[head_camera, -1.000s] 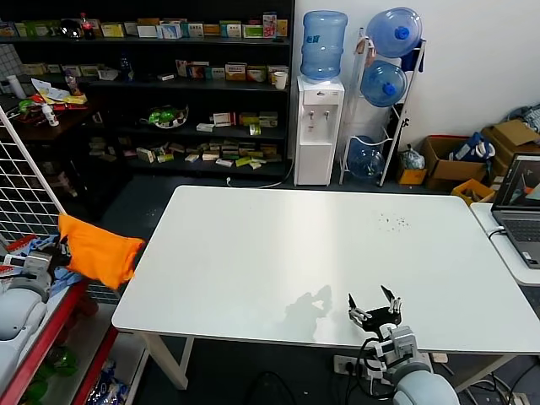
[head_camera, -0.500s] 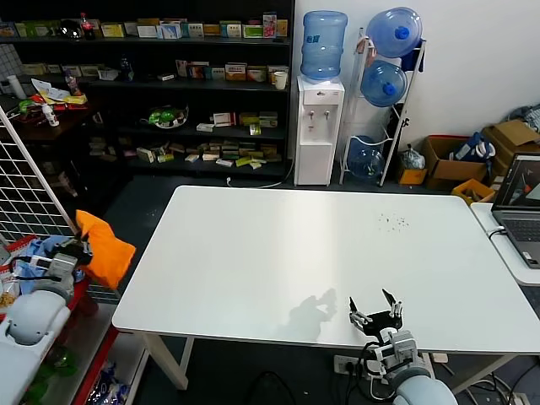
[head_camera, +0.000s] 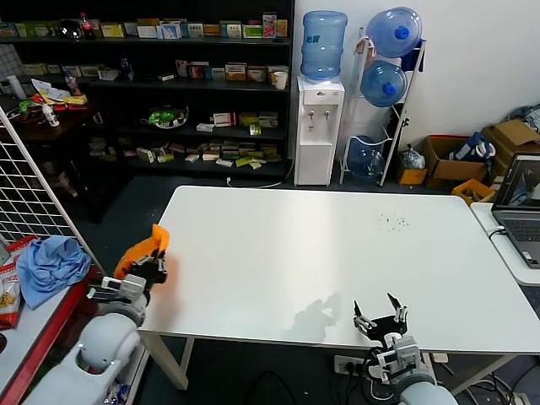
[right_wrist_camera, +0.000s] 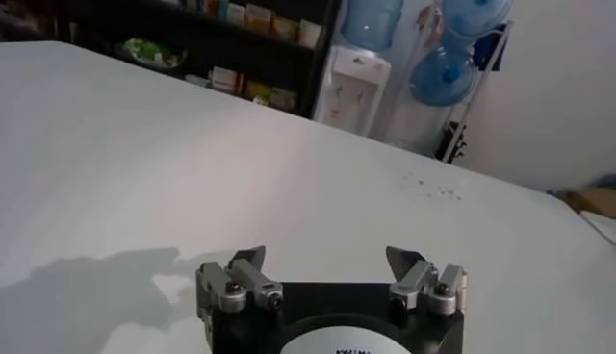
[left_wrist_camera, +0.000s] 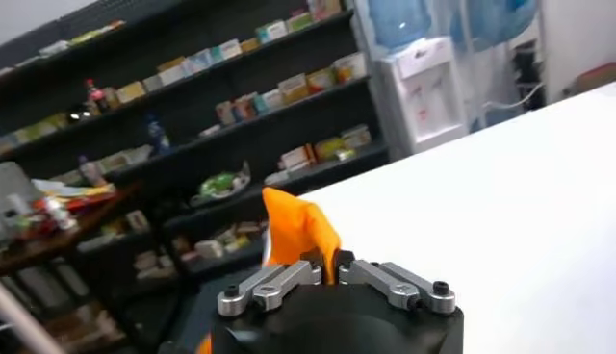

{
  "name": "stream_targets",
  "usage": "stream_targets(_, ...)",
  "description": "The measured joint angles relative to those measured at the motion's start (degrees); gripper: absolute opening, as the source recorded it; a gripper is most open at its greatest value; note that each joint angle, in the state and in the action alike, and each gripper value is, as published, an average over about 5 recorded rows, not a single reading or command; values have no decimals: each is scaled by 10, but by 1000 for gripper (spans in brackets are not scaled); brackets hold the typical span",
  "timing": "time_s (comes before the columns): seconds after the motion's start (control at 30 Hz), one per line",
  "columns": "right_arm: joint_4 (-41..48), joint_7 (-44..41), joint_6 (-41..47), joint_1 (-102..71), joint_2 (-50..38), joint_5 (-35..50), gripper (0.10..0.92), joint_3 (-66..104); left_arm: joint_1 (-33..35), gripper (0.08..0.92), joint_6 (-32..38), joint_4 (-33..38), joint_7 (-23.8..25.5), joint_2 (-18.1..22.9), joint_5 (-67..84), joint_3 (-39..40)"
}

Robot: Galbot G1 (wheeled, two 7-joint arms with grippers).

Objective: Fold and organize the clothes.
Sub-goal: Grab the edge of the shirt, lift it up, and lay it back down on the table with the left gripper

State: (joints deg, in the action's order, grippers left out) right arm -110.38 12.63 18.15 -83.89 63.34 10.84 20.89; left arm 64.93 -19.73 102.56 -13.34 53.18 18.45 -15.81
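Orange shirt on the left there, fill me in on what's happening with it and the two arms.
The left hand is shut on the bunched orange T-shirt, holding it at the left edge of the white table, where it hangs partly past the edge. None of it is spread out or folded yet. The right hand hovers open and empty over the table's near edge. A light blue cloth lies on the side cart to the left.

Head cam: high, fwd/down over white table (head_camera: pixel 337 261) toward shelves (head_camera: pixel 169 84). L wrist cam: close behind left gripper (left_wrist_camera: pixel 332 272), facing shelves. R wrist cam: low over table, facing water dispenser (right_wrist_camera: pixel 354 82). All share table, shelves.
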Motion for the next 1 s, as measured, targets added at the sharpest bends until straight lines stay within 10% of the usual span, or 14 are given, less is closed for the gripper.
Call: stream_targets(1.0, 15, 9, -16, -23, -12, 0, 823, 45, -67, 148, 88, -145, -59, 353, -46, 211)
